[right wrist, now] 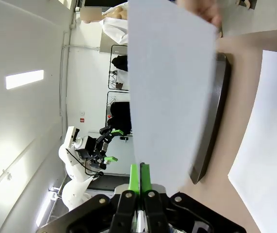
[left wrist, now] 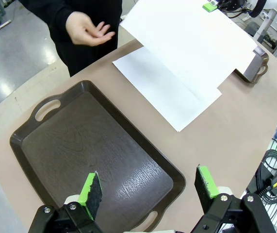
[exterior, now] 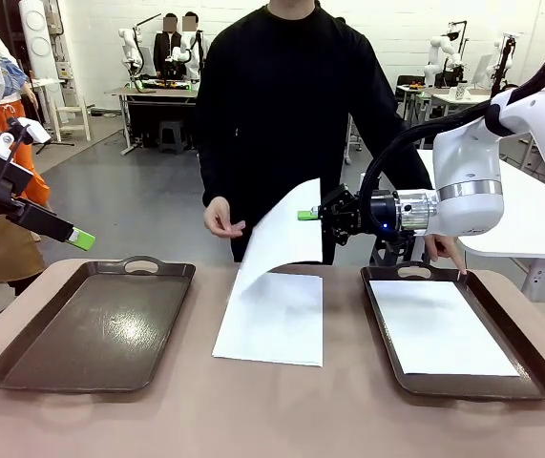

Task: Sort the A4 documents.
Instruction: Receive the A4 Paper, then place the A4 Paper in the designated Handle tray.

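My right gripper (exterior: 308,215) is shut on the edge of a white A4 document (exterior: 277,234) and holds it curled up above the table's middle. Its lower edge still touches the white sheets (exterior: 272,320) lying flat between the two trays. In the right wrist view the fingers (right wrist: 140,172) pinch the lifted sheet (right wrist: 172,87). Another white sheet (exterior: 444,329) lies in the right brown tray (exterior: 530,367). My left gripper (exterior: 79,239) hovers open above the bare left tray (left wrist: 80,145), with nothing between its pads (left wrist: 92,189).
A person in black stands at the far side. One hand (exterior: 222,218) hangs near the lifted sheet, and the other hand (exterior: 444,250) rests at the right tray's far rim. A white table (exterior: 539,224) stands at the back right.
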`<state>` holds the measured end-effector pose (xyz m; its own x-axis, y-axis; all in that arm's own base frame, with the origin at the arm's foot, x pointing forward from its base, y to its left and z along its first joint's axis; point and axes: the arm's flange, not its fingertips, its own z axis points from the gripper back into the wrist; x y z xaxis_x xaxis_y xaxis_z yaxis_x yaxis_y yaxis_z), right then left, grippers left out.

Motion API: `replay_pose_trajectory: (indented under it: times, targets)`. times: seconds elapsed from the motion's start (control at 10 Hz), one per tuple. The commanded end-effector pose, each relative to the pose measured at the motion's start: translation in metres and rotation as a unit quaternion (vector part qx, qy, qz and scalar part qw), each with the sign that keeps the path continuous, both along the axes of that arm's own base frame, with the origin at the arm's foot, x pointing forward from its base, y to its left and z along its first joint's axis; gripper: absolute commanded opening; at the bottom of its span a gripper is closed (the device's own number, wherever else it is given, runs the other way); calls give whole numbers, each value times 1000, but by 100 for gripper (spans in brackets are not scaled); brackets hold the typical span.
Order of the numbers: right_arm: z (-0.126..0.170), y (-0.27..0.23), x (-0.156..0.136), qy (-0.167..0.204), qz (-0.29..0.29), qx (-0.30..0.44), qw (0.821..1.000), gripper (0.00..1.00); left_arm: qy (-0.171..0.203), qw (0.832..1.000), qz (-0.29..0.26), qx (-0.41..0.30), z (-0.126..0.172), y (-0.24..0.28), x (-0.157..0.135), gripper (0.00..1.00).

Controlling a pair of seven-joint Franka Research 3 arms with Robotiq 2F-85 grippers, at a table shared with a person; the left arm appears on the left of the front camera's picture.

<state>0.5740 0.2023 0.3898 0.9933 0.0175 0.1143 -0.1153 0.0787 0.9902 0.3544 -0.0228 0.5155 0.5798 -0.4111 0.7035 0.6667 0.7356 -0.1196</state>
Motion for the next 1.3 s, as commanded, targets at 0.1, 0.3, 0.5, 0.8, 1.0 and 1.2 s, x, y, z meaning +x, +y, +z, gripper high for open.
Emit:
replay_pose_trajectory:
  times: [0.1, 0.3, 0.5, 0.8, 1.0, 1.2]
  targets:
    - [-1, 0, 0, 1, -3, 0, 1000, 0, -2, 1000, -6, -5, -2, 3, 1, 100]
    - [-1, 0, 0, 1, -3, 0, 1000, 0, -2, 1000, -6, -5, -2, 3, 1, 100]
    - [-1, 0, 0, 1, -3, 0, 1000, 0, -2, 1000, -6, -5, -2, 3, 1, 100]
    - [-1, 0, 0, 1, -3, 0, 1000, 0, -2, 1000, -6, -5, -2, 3, 1, 100]
    - [-1, 0, 0, 1, -3, 0, 1000, 0, -2, 1000, -6, -5, -2, 3, 1, 100]
    - [-1, 0, 0, 1, -3, 0, 1000, 0, -2, 1000, -6, -5, -2, 3, 1, 100]
